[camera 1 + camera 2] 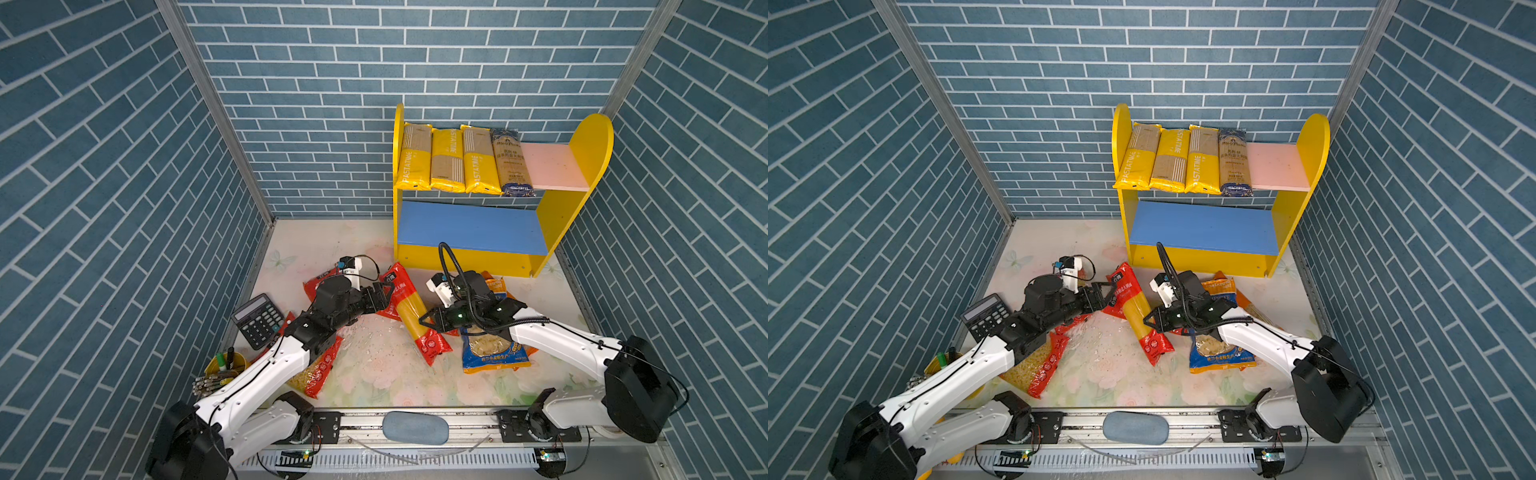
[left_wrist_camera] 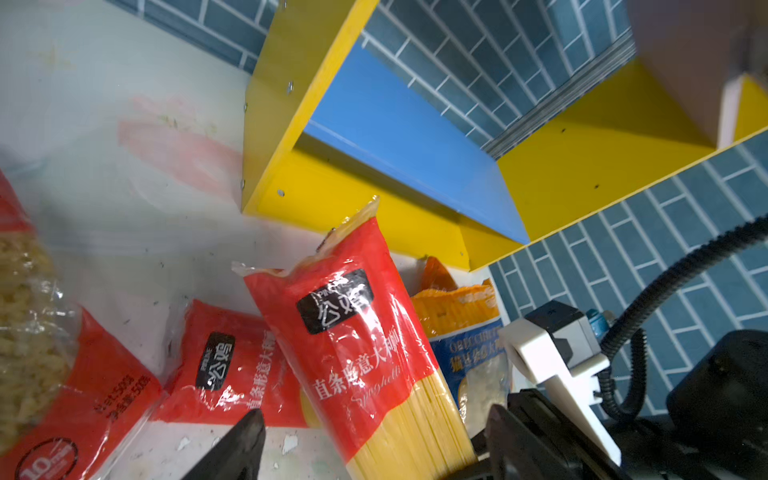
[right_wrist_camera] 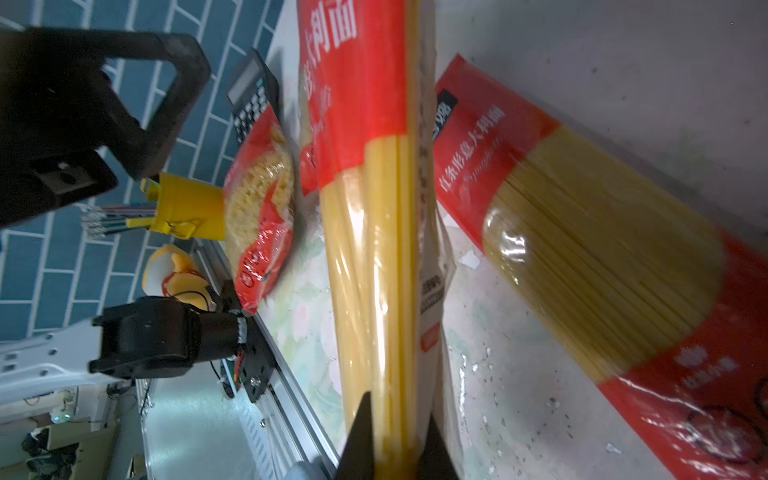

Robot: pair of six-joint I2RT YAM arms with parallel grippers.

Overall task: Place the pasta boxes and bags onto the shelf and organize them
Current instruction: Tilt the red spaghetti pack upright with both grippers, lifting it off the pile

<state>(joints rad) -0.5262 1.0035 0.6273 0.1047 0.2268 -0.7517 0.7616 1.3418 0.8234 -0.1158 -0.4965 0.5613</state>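
The shelf stands at the back right, with three yellow PASTATIME packs and a blue spaghetti bag lying on its pink upper board. Its blue lower board is bare. My right gripper is shut on the yellow middle of a long red spaghetti bag, which slants across the table's middle. My left gripper stands open at that bag's upper red end, its fingers on either side and apart from it. A second red spaghetti bag lies flat on the table beside it.
A red macaroni bag lies under my left arm. A blue ORECCHIETTE bag and an orange bag lie under my right arm. A black calculator and a yellow pen cup sit at the left edge.
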